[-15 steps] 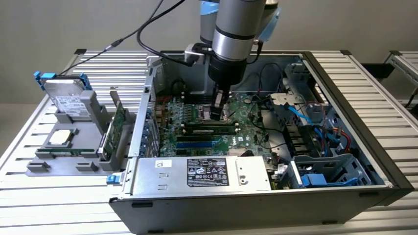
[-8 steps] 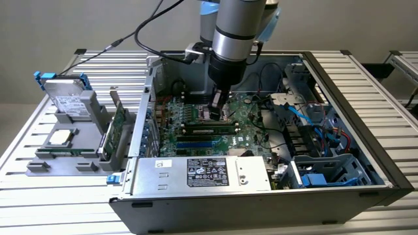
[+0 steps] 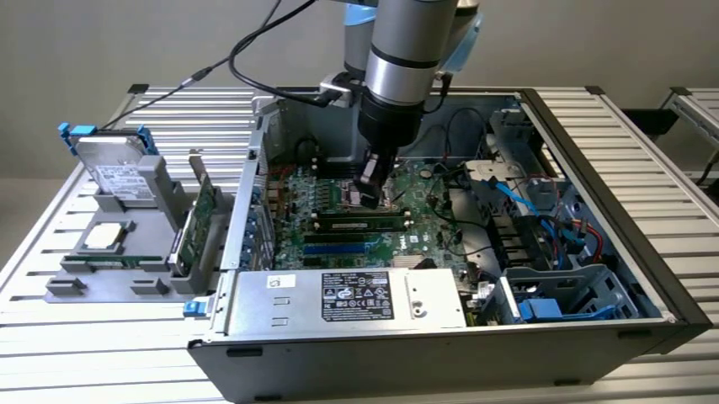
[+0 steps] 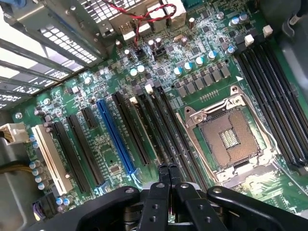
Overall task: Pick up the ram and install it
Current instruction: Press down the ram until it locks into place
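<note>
**Closed jaws low over the board, room to spare**

Ribbed metal surface carries an open computer case, and your gripper hangs inside it, just above the green board. Your jaws are pressed together and hold nothing. The ram lies seated in a slot near the middle of the board, just beside the jaw tips on the power-supply side. In the wrist view the gripper hovers over the long black slots, with the open processor socket just beside. Any sideways drift could scrape those bare socket pins or snag the red wires. Case walls, the power supply and the blue cables stand well clear of you.
</note>
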{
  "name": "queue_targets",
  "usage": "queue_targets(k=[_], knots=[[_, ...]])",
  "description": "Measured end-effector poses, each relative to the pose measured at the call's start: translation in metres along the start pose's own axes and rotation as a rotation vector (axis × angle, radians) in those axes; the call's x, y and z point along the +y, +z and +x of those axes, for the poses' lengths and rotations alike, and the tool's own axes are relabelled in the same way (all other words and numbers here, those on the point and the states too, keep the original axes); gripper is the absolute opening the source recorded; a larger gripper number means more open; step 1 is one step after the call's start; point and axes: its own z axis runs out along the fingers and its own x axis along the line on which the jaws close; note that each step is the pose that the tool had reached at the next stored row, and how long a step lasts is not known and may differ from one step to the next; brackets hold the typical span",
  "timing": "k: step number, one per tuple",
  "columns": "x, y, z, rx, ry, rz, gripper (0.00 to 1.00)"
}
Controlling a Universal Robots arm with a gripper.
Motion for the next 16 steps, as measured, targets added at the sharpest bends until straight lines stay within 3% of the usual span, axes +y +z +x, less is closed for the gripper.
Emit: queue_targets(k=[9,16], knots=[[0.0000,0.0007,0.0000,0.0158,0.097,0.0034,0.10],[-0.0001,0.0012,-0.0001,0.0193,0.182,-0.0009,0.10]])
